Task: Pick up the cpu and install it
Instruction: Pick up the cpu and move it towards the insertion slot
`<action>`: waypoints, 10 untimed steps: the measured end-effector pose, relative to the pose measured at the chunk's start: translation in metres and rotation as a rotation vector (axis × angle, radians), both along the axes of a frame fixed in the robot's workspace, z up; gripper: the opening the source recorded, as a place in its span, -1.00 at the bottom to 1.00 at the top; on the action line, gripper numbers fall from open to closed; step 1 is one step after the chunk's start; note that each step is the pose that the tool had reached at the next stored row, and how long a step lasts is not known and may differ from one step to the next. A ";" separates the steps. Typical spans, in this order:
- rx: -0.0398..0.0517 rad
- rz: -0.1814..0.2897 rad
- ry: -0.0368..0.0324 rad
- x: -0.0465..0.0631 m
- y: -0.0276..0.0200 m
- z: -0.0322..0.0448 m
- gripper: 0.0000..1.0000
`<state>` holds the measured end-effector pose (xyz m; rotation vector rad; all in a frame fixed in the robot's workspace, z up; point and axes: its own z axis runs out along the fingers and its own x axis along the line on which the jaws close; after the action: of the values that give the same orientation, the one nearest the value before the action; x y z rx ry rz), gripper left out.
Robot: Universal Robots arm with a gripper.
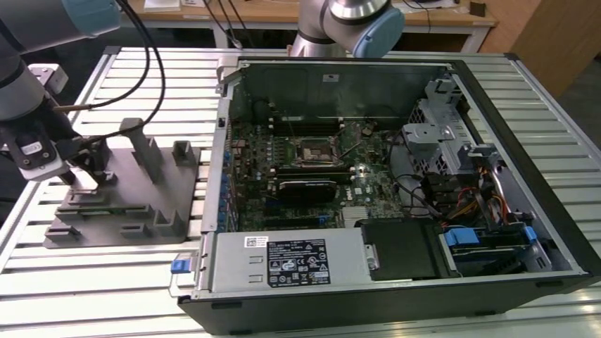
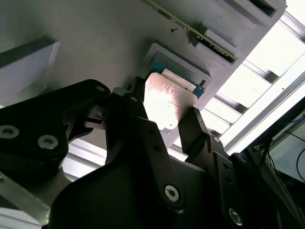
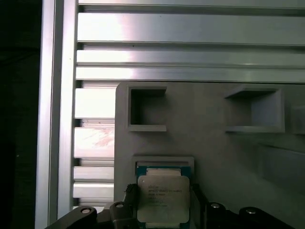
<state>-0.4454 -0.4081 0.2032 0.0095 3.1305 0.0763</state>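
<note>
The gripper point(image 2: 166, 109) is closed narrowly on the cpu point(image 2: 167, 95) at its grey fixture point(image 3: 205, 143) pocket. Fixture uprights point(image 1: 141, 144) stand beside it, and the open computer case point(image 1: 376, 176) is well apart.

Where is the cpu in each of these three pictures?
Exterior view: the cpu is a pale speck at the gripper, on the exterior view's left.
Second wrist view: cpu, a bright plate against the grey fixture.
First wrist view: cpu, over a fixture pocket.
Shared landmark: the grey fixture.

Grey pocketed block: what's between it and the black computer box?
Only a narrow bare strip of slatted metal table separates the grey plastic fixture and open black computer case, in the exterior view.
</note>
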 end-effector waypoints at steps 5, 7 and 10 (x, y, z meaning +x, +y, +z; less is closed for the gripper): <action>0.0025 0.000 -0.0001 0.000 0.0000 0.0033 0.05; 0.0037 0.000 -0.0002 0.000 0.0000 0.0034 0.05; 0.0043 0.000 -0.0001 0.000 0.0000 0.0036 0.05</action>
<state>-0.4454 -0.4081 0.2068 0.0095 3.1302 0.0829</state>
